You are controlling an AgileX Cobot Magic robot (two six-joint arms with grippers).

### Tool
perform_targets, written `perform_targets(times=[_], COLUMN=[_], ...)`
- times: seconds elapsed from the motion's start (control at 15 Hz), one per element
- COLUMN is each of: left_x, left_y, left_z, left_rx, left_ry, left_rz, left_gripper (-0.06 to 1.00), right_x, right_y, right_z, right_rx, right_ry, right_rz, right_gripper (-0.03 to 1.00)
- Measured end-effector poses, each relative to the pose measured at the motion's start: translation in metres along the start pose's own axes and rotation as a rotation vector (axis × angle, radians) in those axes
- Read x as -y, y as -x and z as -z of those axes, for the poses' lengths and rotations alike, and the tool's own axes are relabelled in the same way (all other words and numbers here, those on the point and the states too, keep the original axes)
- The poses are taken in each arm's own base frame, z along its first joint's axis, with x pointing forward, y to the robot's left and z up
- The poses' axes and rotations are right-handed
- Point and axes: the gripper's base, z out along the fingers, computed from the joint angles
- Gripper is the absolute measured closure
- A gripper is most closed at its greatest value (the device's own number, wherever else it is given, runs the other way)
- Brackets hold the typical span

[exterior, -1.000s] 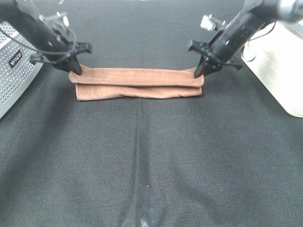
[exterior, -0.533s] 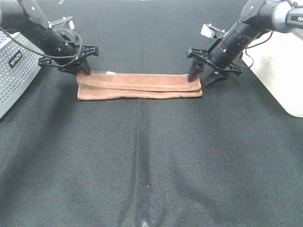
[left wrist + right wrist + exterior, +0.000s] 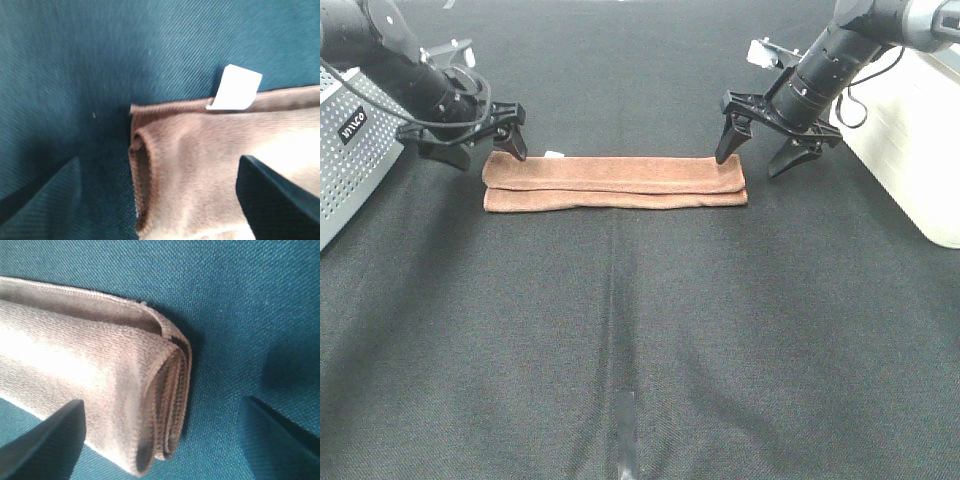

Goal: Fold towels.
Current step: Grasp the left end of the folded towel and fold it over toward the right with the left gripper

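The left claw (image 3: 488,153) and right claw (image 3: 752,161) both stand spread and empty. Each straddles one end of the brown towel (image 3: 615,180), which lies folded into a long strip between them. A pinch that catches only the upper layer could peel the fold open.

Folded brown towel (image 3: 90,375) end on dark cloth (image 3: 240,300), between the wide-spread fingers (image 3: 45,445) of the gripper (image 3: 160,402)

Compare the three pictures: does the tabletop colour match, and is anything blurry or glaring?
Exterior high: tabletop black, towel sharp, white bin washed out. Left wrist: blue cast, fingers blurred, towel glaring bright beside one. Right wrist: teal cast, towel weave crisp, fingers soft dark shapes.
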Motion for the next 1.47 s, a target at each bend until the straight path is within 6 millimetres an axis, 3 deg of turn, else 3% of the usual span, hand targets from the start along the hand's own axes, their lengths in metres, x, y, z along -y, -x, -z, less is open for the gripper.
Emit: perform_targets(times=[0.33,0.47,0.67,0.8,1.0,1.2,1.27,1.33,1.47], left_x=[0.007,0.009,0.009,0.01,0.008,-0.001,-0.001,-0.009,-0.008], left_y=[-0.011,-0.012,-0.014,-0.014,-0.013,-0.003,-0.003,0.006,0.016], left_z=[-0.021,-0.024,-0.027,-0.027,-0.023,0.003,0.003,0.025,0.051], left_rx=[-0.036,-0.035,-0.04,-0.04,-0.043,-0.044,-0.044,-0.025,-0.003], left_ry=[-0.031,-0.032,-0.036,-0.038,-0.01,0.062,0.062,0.084,0.088], left_rz=[0.046,0.043,0.05,0.047,0.008,-0.068,-0.068,-0.075,-0.08], left_gripper=[0.19,0.35,0.76,0.88,0.88,0.88,0.88,0.88,0.88], right_x=[0.0,0.0,0.0,0.0,0.0,-0.001,-0.001,-0.003,-0.004], right_y=[0.0,0.0,0.0,0.0,-0.001,-0.002,-0.002,-0.001,-0.003], right_z=[0.0,0.0,0.0,0.0,0.0,0.004,0.004,0.009,0.01], right_rx=[0.0,0.0,0.0,0.0,-0.009,-0.021,-0.021,-0.021,-0.038], right_ry=[-0.001,-0.002,-0.003,-0.003,-0.001,0.001,0.001,0.003,0.005], right_rz=[0.0,0.001,0.001,0.001,-0.003,0.0,0.0,-0.002,-0.017], right_gripper=[0.19,0.19,0.19,0.19,0.19,0.19,0.19,0.19,0.19])
